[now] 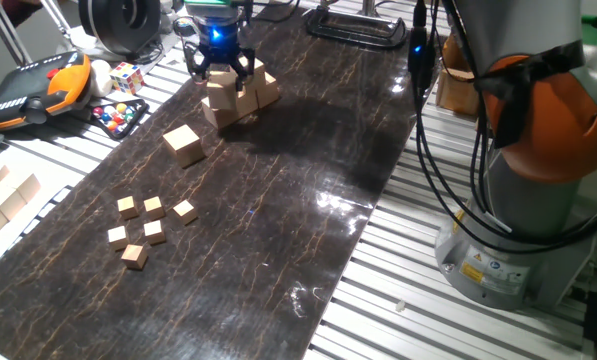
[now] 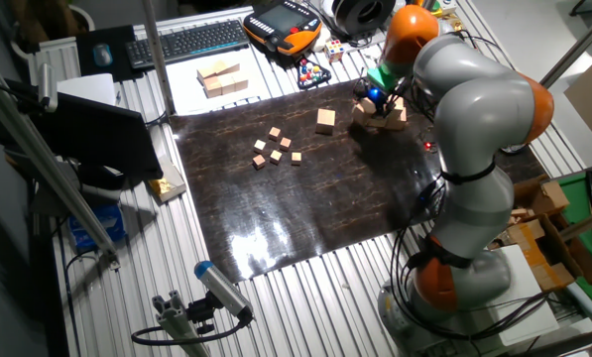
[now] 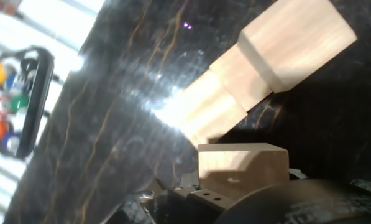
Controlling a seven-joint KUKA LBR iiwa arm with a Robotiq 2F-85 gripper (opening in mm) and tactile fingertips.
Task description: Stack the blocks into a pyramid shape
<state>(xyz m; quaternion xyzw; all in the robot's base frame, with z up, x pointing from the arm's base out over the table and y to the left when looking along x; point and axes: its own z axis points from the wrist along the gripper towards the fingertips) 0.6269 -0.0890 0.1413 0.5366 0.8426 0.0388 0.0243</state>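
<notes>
Several light-tan wooden blocks (image 1: 246, 97) stand packed in a cluster at the far end of the dark mat (image 1: 278, 230); they also show in the other fixed view (image 2: 390, 116). My gripper (image 1: 221, 76) hangs right over the cluster, its fingers straddling a block (image 1: 222, 92) at the top of the cluster's left side. In the hand view this block (image 3: 241, 165) sits close under the hand, with a row of lower blocks (image 3: 260, 68) beyond it. One lone block (image 1: 183, 144) stands on the mat, nearer and to the left of the cluster.
Several small wooden cubes (image 1: 146, 228) lie at the mat's left. A puzzle cube (image 1: 126, 77), a tray of pool balls (image 1: 118, 118) and a teach pendant (image 1: 33, 90) sit beyond the left edge. The arm's base (image 1: 523, 220) and cables stand at right.
</notes>
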